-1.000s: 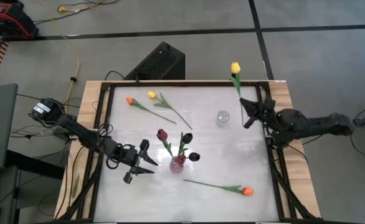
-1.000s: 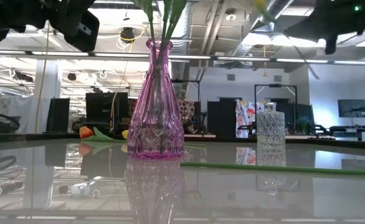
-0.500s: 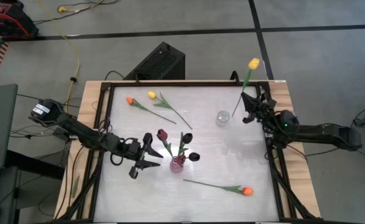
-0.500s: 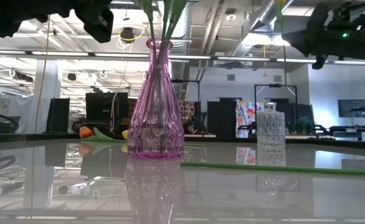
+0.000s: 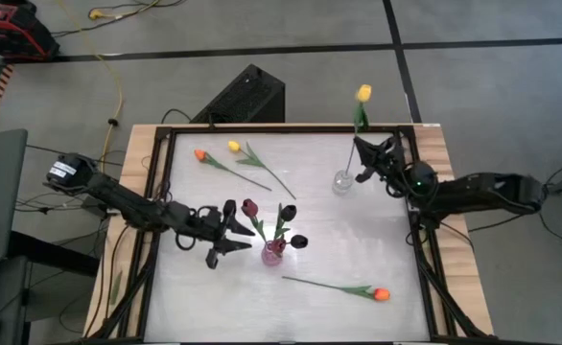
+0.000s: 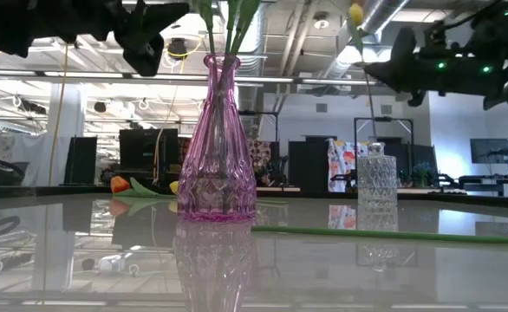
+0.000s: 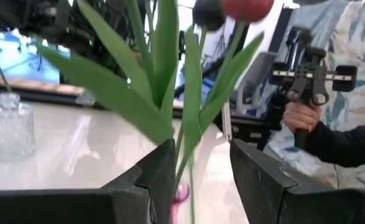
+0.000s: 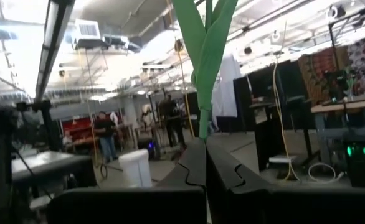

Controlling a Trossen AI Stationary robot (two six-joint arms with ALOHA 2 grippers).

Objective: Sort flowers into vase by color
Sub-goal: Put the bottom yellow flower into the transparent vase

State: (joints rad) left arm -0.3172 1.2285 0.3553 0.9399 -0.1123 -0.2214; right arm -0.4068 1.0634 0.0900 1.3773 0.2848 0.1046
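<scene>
My right gripper [image 5: 362,155] is shut on a yellow tulip [image 5: 363,93], beside the clear glass vase [image 5: 343,180] at the table's far right. The stem's lower end [image 6: 373,130] comes down to that vase's mouth; whether it is inside I cannot tell. The pink vase [image 5: 273,252] holds dark maroon and black tulips [image 5: 288,212]. My left gripper [image 5: 235,231] is open just left of it, a finger on either side of their stems [image 7: 185,158]. Three tulips lie flat on the table: orange [image 5: 199,154] and yellow [image 5: 233,147] far left, orange [image 5: 382,295] near right. My right gripper pinches the yellow tulip's stem [image 8: 202,129] just below its leaves, between its two shut fingers. The fingers come from the table's right, roughly level, and lie across the stem. The tulip stands nearly upright, head up, lifted clear of the table.
A black box [image 5: 245,96] sits on the floor beyond the far edge. A dark frame [image 5: 156,182] rims the table. Beyond the table, a person's hand [image 7: 304,118] holds a handheld device. Bare tabletop lies between the two vases and at the near left.
My right gripper has gone down and toward the table's left, to the clear vase, carrying the yellow tulip. The tulip has swung, and its lower end has come from right of the vase to the vase's mouth. My left gripper has moved right, toward the pink vase, still open.
</scene>
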